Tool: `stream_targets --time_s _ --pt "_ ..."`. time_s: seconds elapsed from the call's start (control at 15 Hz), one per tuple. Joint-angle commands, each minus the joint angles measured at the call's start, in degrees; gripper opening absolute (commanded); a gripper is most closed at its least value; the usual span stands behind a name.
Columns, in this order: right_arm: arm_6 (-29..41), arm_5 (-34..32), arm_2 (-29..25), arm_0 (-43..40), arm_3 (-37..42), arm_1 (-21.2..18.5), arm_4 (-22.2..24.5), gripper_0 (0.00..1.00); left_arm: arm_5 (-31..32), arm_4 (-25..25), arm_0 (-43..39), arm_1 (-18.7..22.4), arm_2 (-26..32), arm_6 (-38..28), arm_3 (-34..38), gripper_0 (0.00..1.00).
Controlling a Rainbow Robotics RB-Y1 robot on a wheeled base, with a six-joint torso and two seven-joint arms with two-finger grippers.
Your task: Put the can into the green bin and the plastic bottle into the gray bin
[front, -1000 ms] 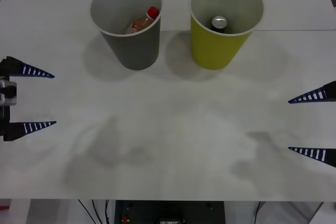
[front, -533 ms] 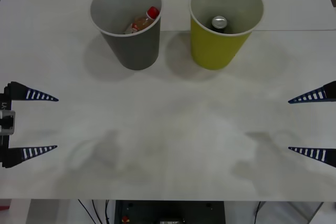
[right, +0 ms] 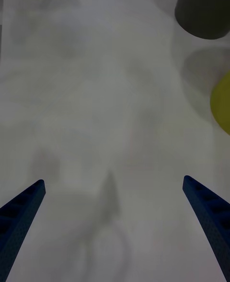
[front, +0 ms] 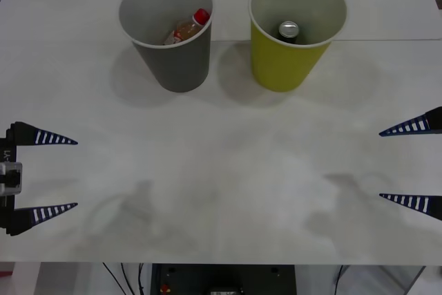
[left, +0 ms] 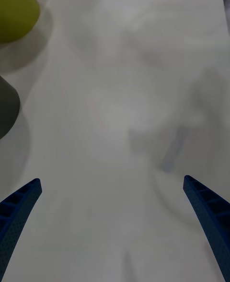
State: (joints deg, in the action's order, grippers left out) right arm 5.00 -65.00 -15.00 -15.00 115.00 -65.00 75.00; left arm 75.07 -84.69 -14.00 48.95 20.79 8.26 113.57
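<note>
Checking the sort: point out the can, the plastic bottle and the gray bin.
the can [front: 289, 30], front view, silver top.
the plastic bottle [front: 186, 30], front view, body.
the gray bin [front: 181, 67], front view, outer wall.

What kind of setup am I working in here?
Likely a lab test bench: a plain white table carrying just a gray bin and a green bin, with cables hanging under its near edge.

No readable text, label or number on anything here
</note>
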Motion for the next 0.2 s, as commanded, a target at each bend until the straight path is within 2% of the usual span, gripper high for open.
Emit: stream_targets --time_s 0.07,0.2 --pt "0.0 0.0 0.0 0.0 0.0 0.0 0.0 1.0 0.0 0.0 -0.1 0.0 -0.5 -0.1 0.0 1.0" --pt "0.0 0.0 0.0 0.0 0.0 0.0 0.0 1.0 0.0 0.0 -0.1 0.0 -0.5 -0.1 0.0 1.0"
